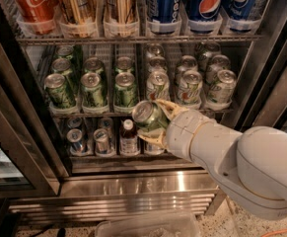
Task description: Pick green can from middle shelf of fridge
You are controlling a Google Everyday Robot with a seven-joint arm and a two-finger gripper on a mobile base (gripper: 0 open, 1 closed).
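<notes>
My gripper point(152, 124) is shut on a green can point(146, 114), tilted with its silver top facing up and left. It holds the can just in front of the middle shelf point(108, 114) of the fridge point(133, 181), over the lower rack. One yellowish finger point(168, 107) lies above the can and the other below it. Several more green cans point(93, 89) stand in the left lanes of the middle shelf, and white cans point(190, 88) in the right lanes. My white arm point(251, 167) comes in from the lower right.
The top rack holds red point(34, 4), gold point(79, 4) and blue cans point(207, 4). The bottom rack holds small cans and a bottle point(128, 137). Dark door edges stand at the left point(15, 112) and right point(276, 73). A clear plastic tub point(148, 227) sits on the floor.
</notes>
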